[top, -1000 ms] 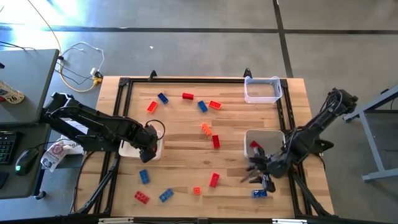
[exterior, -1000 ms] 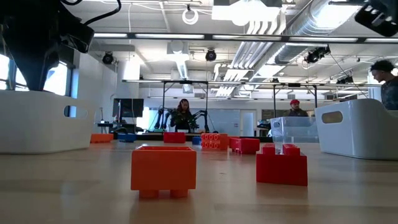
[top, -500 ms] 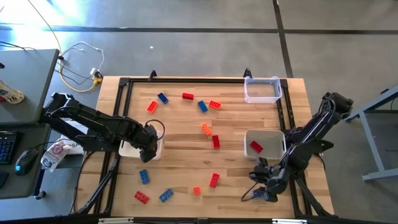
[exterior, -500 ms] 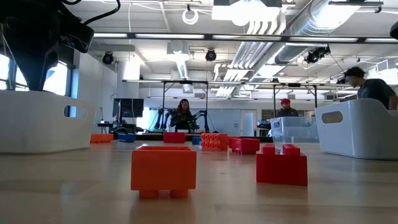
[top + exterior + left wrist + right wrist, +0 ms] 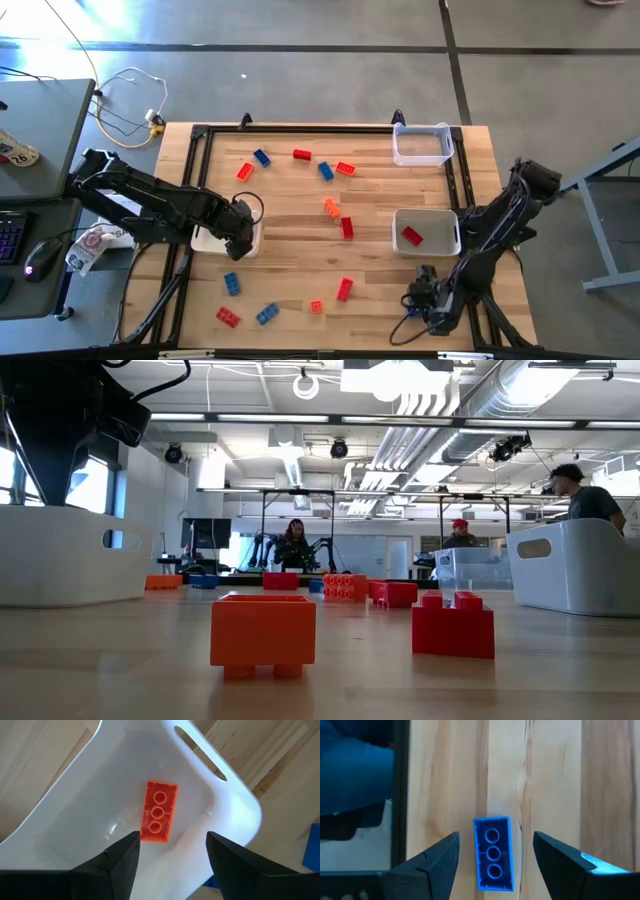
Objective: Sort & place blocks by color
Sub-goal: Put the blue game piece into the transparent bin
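Blue block (image 5: 493,853) on surface, centred between wide-open empty right pincer (image 5: 495,862) fingers, near edge. Risk: off-centre closing skews it. Left pincer (image 5: 170,855) open, empty, above orange block (image 5: 159,811) in tray (image 5: 235,805).

centre: bare table (image 5: 290,225) between scattered blocks (image 5: 336,215) | right edge: two trays (image 5: 426,231), seemingly passable between

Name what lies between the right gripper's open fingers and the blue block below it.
Nothing: the right wrist view shows the right gripper over the blue block with only bare wood around.
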You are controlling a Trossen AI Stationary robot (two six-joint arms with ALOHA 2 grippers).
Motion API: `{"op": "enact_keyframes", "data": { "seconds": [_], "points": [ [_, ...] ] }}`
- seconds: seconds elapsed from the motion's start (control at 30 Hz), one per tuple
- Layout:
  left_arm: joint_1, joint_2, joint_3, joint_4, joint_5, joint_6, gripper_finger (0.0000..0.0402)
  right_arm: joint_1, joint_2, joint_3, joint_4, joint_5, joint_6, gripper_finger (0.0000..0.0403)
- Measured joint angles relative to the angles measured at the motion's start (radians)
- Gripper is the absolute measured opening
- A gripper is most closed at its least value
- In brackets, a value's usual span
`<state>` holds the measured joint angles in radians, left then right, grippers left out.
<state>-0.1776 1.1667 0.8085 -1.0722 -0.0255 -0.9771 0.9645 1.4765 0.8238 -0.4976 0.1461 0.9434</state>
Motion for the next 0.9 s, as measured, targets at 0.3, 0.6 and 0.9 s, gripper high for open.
{"op": "enact_keyframes", "data": {
  "seconds": [0.3, 0.6, 0.9],
  "points": [
    [0.0, 0.0, 0.0, 0.0, 0.001, 0.0, 0.0214, 0.019, 0.093, 0.0, 0.001, -0.019, 0.042, 0.0238],
    [0.0, 0.0, 0.0, 0.0, 0.045, 0.001, 0.0214, 0.018, 0.175, 0.005, 0.004, -0.06, 0.078, 0.0235],
    [0.0, 0.0, 0.0, 0.0, 0.044, 0.003, 0.0214, 0.018, 0.181, 0.004, -0.01, -0.056, 0.141, 0.0107]
  ]
}}
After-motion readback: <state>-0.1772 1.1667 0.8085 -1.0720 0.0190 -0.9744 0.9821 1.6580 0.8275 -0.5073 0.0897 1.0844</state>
